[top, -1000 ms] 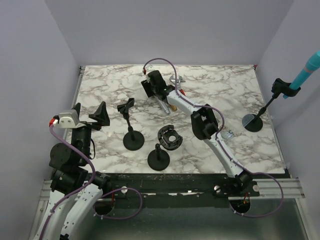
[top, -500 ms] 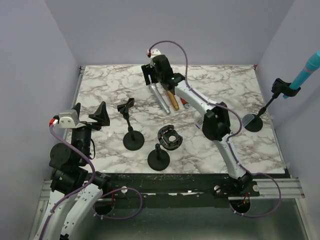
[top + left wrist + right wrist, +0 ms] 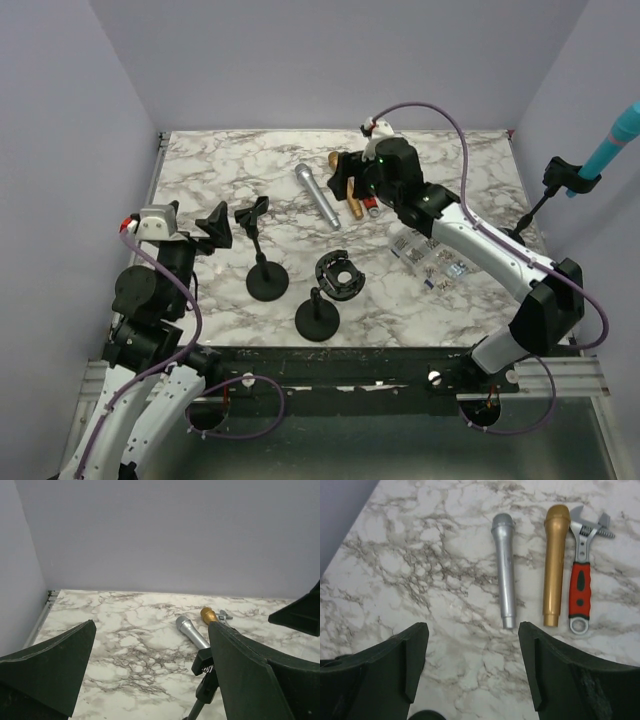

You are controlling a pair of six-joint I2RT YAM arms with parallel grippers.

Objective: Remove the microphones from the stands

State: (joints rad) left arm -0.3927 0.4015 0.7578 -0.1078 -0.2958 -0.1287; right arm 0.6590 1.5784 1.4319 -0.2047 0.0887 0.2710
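A silver microphone [image 3: 317,197] [image 3: 504,570] [image 3: 192,632] lies flat on the marble table beside a gold microphone [image 3: 554,565]. My right gripper [image 3: 345,183] [image 3: 472,635] hovers just near of them, open and holding nothing. A black stand [image 3: 265,278] left of centre has an empty clip [image 3: 252,214] [image 3: 205,664]. At the far right a teal microphone [image 3: 612,138] sits in the clip of another stand [image 3: 508,243]. My left gripper [image 3: 195,232] [image 3: 150,650] is open at the left, beside the empty clip.
A red-handled wrench [image 3: 581,587] lies right of the gold microphone. A short black stand [image 3: 317,320] and a black ring-shaped part [image 3: 340,275] sit near the front middle. Clear bags of small hardware [image 3: 430,255] lie under the right arm. Purple walls enclose the table.
My right gripper opened, leaving the silver microphone on the table, then lifted off it and swung right. The left arm shifted slightly to the right.
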